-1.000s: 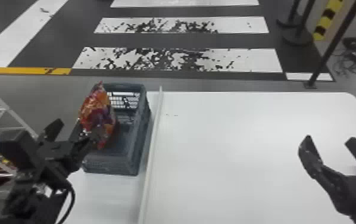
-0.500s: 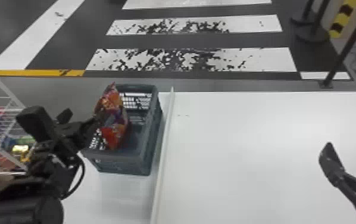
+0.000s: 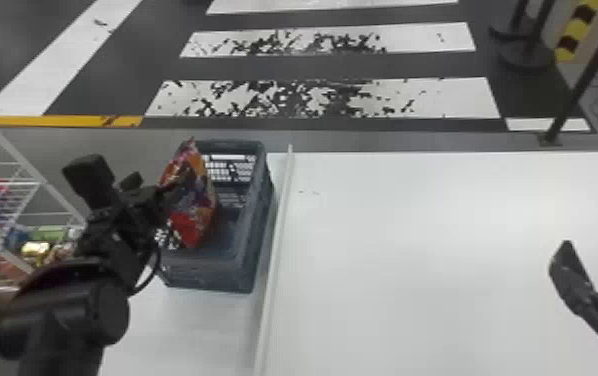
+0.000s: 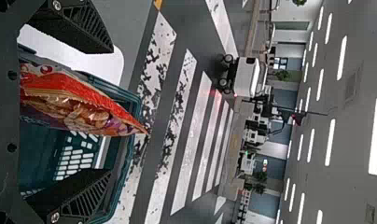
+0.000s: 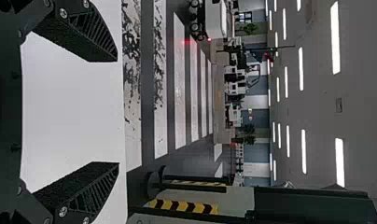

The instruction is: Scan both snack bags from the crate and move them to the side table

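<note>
In the head view my left gripper (image 3: 155,192) is at the near left side of the blue-grey crate (image 3: 238,260), close against a red and orange snack bag (image 3: 195,205) that stands upright in it. The left wrist view has the snack bag (image 4: 79,102) between the wide-apart fingers of my left gripper (image 4: 109,112), which is open; the crate (image 4: 126,154) lies behind. On the right, my right gripper (image 3: 570,275) is over the white table (image 3: 413,250). In the right wrist view my right gripper (image 5: 116,112) stands open with nothing between its fingers.
A pale raised strip (image 3: 277,250) runs along the table just right of the crate. At the far left stands a white wire rack (image 3: 23,185) with colourful packages. Black barrier posts (image 3: 570,85) stand behind the table at the right.
The head view has swung left, so crate and table sit farther right in it. My left gripper has moved up against the snack bag, and is now slightly lower; the bag stays in the crate.
</note>
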`<act>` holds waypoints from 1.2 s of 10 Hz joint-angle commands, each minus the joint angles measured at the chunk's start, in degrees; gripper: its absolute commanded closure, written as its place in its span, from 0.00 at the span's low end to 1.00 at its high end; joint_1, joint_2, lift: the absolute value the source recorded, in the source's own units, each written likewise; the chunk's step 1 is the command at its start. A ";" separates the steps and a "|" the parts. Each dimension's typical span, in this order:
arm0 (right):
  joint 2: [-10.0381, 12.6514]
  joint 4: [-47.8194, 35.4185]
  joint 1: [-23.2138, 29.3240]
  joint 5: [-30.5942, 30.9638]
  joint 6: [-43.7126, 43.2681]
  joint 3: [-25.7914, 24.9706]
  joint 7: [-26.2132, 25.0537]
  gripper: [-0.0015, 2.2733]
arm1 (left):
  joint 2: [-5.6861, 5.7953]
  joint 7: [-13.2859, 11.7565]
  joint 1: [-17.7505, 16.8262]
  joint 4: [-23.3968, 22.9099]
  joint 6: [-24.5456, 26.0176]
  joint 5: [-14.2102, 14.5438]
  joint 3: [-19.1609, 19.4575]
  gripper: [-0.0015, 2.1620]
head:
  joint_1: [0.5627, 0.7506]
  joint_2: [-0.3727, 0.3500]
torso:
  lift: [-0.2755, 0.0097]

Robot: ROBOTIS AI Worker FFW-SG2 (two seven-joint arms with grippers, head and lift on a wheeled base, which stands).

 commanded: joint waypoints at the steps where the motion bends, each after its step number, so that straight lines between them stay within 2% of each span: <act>1: 0.05 0.09 -0.17 0.00 0.00 -0.04 0.00 0.06 | -0.05 0.07 -1.69 1.60 2.10 -0.41 -0.91 0.04 | 0.70 0.68 | 0.86; 5: 0.05 0.00 -0.08 -0.18 -0.53 -0.22 0.00 0.06 | -0.49 0.77 -2.30 1.95 4.56 -1.38 -1.96 0.10 | 0.70 0.65 | 0.86; 6: 0.05 0.00 -0.08 -0.35 -0.70 -0.22 0.00 0.06 | -0.58 0.68 -2.12 1.95 5.61 -1.38 -1.96 0.19 | 0.70 0.64 | 0.86; 8: 0.05 0.09 -0.08 -0.88 -0.70 -0.57 0.00 0.06 | -0.58 1.38 -1.51 1.16 5.79 -0.50 -1.70 0.68 | 0.70 0.63 | 0.86; 9: 0.05 -0.09 0.01 -0.88 -0.88 -0.57 0.00 0.06 | -0.40 2.00 -1.16 0.99 5.79 -0.41 -1.79 0.83 | 0.70 0.63 | 0.86; 11: 0.05 -0.09 0.10 -0.97 -1.41 -0.48 0.00 0.06 | -0.23 1.91 -0.19 -0.95 5.61 0.03 -1.79 0.87 | 0.70 0.64 | 0.86; 12: 0.05 -0.09 0.10 -0.97 -1.41 -0.39 0.00 0.06 | -0.23 1.74 0.78 -3.14 5.79 1.52 -1.53 0.88 | 0.70 0.64 | 0.86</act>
